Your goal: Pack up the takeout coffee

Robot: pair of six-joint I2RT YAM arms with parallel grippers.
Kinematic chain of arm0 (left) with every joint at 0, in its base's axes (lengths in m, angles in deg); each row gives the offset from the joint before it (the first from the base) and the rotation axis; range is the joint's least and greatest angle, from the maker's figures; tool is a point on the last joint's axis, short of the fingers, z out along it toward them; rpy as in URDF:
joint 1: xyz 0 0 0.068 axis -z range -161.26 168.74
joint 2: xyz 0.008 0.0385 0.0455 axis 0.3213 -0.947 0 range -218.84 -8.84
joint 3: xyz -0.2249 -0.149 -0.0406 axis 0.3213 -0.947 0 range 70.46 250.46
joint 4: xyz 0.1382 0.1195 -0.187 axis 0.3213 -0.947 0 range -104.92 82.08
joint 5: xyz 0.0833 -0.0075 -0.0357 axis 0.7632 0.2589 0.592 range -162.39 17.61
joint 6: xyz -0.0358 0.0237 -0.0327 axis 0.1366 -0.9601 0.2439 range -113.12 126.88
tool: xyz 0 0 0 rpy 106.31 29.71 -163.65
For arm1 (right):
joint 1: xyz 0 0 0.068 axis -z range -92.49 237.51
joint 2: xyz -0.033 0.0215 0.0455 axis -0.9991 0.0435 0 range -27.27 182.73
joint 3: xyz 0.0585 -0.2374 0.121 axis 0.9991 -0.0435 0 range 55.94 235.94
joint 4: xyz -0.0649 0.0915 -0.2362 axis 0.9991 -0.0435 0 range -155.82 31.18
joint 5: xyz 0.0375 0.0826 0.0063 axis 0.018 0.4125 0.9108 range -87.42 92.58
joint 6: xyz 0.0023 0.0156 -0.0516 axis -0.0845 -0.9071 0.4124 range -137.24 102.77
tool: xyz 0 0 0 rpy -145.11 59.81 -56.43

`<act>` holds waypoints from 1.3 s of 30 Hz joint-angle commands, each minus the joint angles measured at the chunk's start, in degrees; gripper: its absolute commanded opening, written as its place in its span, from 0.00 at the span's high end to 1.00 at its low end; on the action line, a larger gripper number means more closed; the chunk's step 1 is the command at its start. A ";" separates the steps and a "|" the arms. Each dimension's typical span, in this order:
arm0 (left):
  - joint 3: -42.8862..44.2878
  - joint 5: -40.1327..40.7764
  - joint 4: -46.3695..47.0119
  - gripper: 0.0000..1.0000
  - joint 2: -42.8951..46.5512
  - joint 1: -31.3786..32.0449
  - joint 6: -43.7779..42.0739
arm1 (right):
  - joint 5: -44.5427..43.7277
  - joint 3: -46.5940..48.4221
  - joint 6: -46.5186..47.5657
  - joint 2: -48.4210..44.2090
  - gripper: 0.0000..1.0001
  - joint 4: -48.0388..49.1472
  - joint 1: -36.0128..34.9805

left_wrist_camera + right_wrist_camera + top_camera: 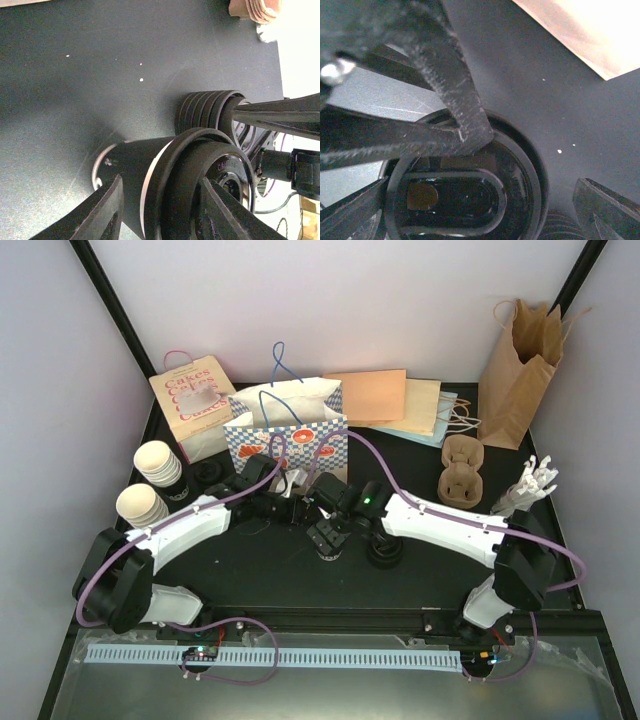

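Observation:
A cup with a black lid (328,543) stands at the table's middle. In the left wrist view the cup (125,175) looks dark in shadow under its lid (200,180). My left gripper (165,210) straddles the lid rim, with one finger beside the cup wall and the other lying over the lid top; it shows in the top view (305,512). My right gripper (480,215) hangs over the lid (470,195), jaws wide on either side, a gap at the right. It is also in the top view (330,530). Two stacks of cream cups (150,480) stand at the left.
A stack of black lids (385,552) sits just right of the cup. More lids (210,475) lie by the cup stacks. A checkered gift bag (290,435), a Cakes bag (195,405), flat bags (385,400), a brown bag (520,370) and a cardboard carrier (462,470) stand behind.

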 commanded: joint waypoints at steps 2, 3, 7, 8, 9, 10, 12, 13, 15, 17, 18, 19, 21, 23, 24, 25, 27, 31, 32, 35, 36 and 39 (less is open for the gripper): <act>2.61 3.55 -3.87 0.56 -0.04 0.09 -2.13 | -1.54 0.96 -0.81 -5.28 0.00 0.42 -0.87; 2.97 3.70 -4.29 0.56 -0.01 0.19 -2.34 | -1.84 1.07 -0.92 -6.14 0.00 0.36 -0.83; 4.39 3.85 -5.15 0.56 0.29 0.21 -2.85 | -0.95 0.72 -0.83 -7.76 0.00 0.09 -0.53; 4.76 3.87 -5.23 0.56 0.50 0.21 -2.84 | -0.33 0.47 -0.70 -7.91 0.00 -0.01 -0.57; 5.03 3.80 -5.25 0.56 0.58 0.16 -2.88 | 0.23 0.02 -0.51 -8.00 0.00 -0.17 -0.57; 5.18 3.55 -5.32 0.56 0.76 0.20 -2.77 | 0.72 -0.52 -0.33 -8.18 0.00 -0.20 -0.57; 5.27 2.91 -5.17 0.56 1.31 0.14 -2.81 | 0.98 -2.38 -0.55 -9.02 0.00 0.44 -0.61; 5.11 2.51 -5.03 0.56 1.73 0.24 -2.95 | 1.39 -3.30 -0.82 -9.63 0.00 1.09 -0.58; 4.80 1.57 -4.69 0.56 2.76 0.38 -3.14 | 2.45 -4.93 -2.05 -10.97 0.00 2.39 -0.57; 4.38 0.65 -4.39 0.55 4.57 0.45 -3.54 | 3.24 -5.82 -3.42 -11.96 0.01 2.60 -0.57; 4.19 0.28 -4.20 0.55 5.64 0.56 -3.89 | 3.53 -6.20 -4.12 -12.33 0.02 2.56 -0.53; 4.08 0.21 -4.24 0.55 6.61 0.61 -4.22 | 3.93 -6.55 -4.81 -12.69 0.03 2.40 -0.42; 3.61 0.28 -4.44 0.54 8.54 0.83 -5.37 | 4.98 -7.28 -6.21 -13.60 0.05 2.44 -0.14; 3.35 1.54 -5.85 0.53 10.60 1.49 -6.98 | 5.92 -8.41 -7.59 -15.08 0.07 3.20 0.07; 3.28 2.49 -6.67 0.52 11.44 1.96 -8.00 | 6.32 -8.97 -8.16 -16.10 0.07 3.78 0.23; 3.21 3.63 -7.49 0.51 12.40 2.37 -9.08 | 6.73 -9.55 -8.90 -17.18 0.07 4.32 0.60; 2.99 6.34 -9.27 0.46 13.79 3.69 -10.96 | 9.31 -10.90 -9.88 -19.45 0.08 5.80 2.23; 3.96 14.07 -12.36 0.13 15.14 8.67 -14.11 | 15.12 -14.04 -11.81 -21.85 0.15 8.14 7.26; 4.69 16.27 -13.07 0.05 14.97 10.38 -14.57 | 16.30 -14.69 -12.28 -22.24 0.17 8.62 8.47; 7.44 22.28 -16.03 0.01 12.21 14.97 -14.94 | 19.20 -16.51 -13.28 -23.40 0.21 10.21 11.50; 8.42 23.88 -17.29 0.01 10.93 16.01 -14.87 | 20.15 -17.10 -13.67 -23.73 0.22 10.92 12.46; 11.60 26.78 -21.31 0.01 7.01 18.10 -14.79 | 22.00 -19.30 -15.24 -24.86 0.26 12.41 15.62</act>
